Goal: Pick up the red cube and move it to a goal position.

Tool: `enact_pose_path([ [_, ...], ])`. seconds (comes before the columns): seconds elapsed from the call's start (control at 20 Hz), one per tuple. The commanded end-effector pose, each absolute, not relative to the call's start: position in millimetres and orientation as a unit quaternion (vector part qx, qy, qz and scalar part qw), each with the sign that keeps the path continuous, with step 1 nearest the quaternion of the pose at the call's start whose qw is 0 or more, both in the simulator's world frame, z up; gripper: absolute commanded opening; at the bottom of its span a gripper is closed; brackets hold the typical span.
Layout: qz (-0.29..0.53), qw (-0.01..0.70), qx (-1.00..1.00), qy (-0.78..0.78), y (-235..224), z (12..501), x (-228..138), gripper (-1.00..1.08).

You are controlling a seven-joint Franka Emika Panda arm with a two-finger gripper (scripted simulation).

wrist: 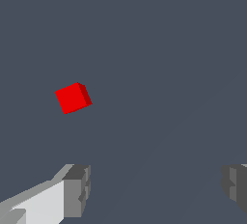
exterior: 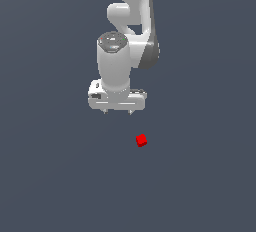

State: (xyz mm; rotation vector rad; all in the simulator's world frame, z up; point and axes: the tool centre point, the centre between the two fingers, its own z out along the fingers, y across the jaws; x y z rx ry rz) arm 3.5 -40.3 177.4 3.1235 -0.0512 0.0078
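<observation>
Gripper (exterior: 118, 111) is being held wide open and empty at the exterior view's centre; red cube (exterior: 141, 140) is lying just to its right, nearer, untouched. Fingers should be centred over it and squared to its faces before descent.

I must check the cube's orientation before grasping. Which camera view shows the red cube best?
The wrist view: the red cube appears large there, with two faces visible, rotated relative to the open end effector fingers. The exterior view shows the cube only as a tiny spot apart from the end effector.
</observation>
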Motion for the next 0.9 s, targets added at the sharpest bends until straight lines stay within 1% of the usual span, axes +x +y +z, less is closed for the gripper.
enact_pose_path([
  [0.0,0.003,0.009,1.0,-0.016,-40,177,3,1.0],
  [0.4,0.002,0.008,1.0,0.003,-31,161,10,1.0],
  [0.85,0.002,0.003,0.997,0.071,3,105,32,1.0],
])
